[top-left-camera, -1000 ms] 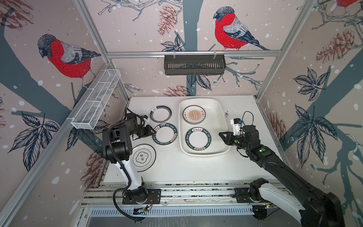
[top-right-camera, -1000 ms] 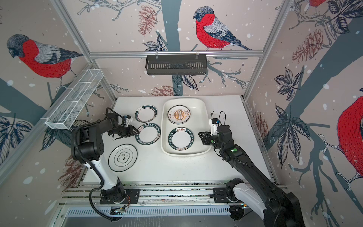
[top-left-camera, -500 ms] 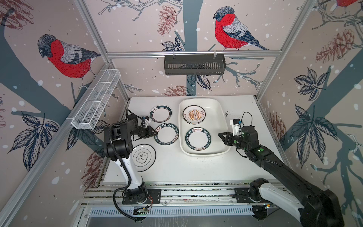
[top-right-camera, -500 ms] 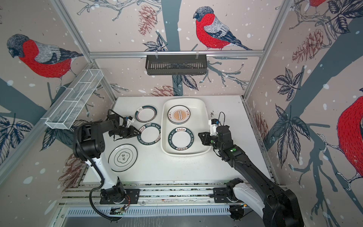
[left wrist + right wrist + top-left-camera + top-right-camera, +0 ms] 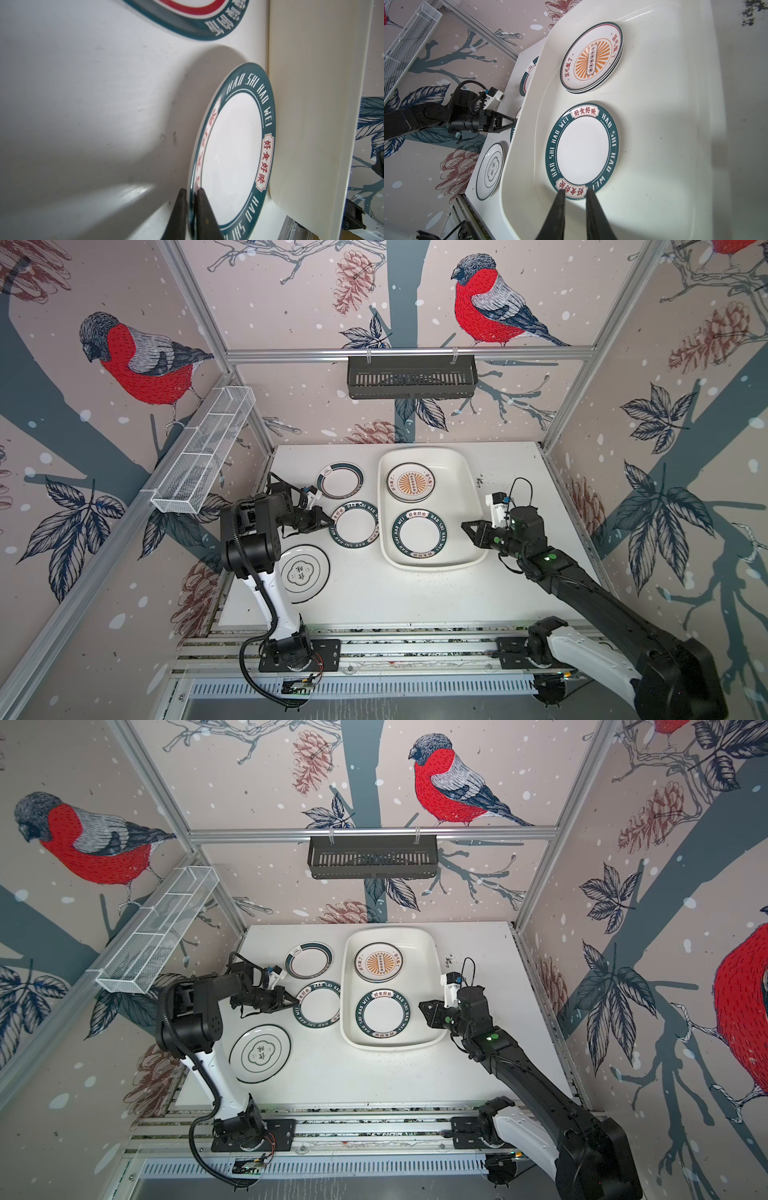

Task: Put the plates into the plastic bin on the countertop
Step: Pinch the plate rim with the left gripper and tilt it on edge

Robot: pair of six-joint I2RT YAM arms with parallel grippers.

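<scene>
On the countertop (image 5: 415, 597), a plate with a green lettered rim (image 5: 356, 525) (image 5: 319, 1005) (image 5: 232, 158) lies right beside the plastic bin (image 5: 457, 489) (image 5: 311, 124). My left gripper (image 5: 330, 521) (image 5: 192, 190) is shut on that plate's near rim. Inside the bin lie a stack of orange sunburst plates (image 5: 410, 483) (image 5: 591, 60) and another green lettered plate (image 5: 419, 533) (image 5: 583, 151). My right gripper (image 5: 465, 526) (image 5: 575, 190) hovers at the bin's right side, slightly open and holding nothing. A dark-rimmed plate (image 5: 340, 481) and a clover plate (image 5: 304, 572) rest on the countertop.
A black slotted rack (image 5: 411, 377) hangs on the back rail. A white wire-mesh basket (image 5: 203, 452) is fixed to the left wall. Aluminium rails (image 5: 415, 647) run along the front edge, and both arm bases sit there.
My left gripper has reached right to the green lettered plate and shut on its rim. The plate has slid slightly toward the bin. The right arm has barely moved.
</scene>
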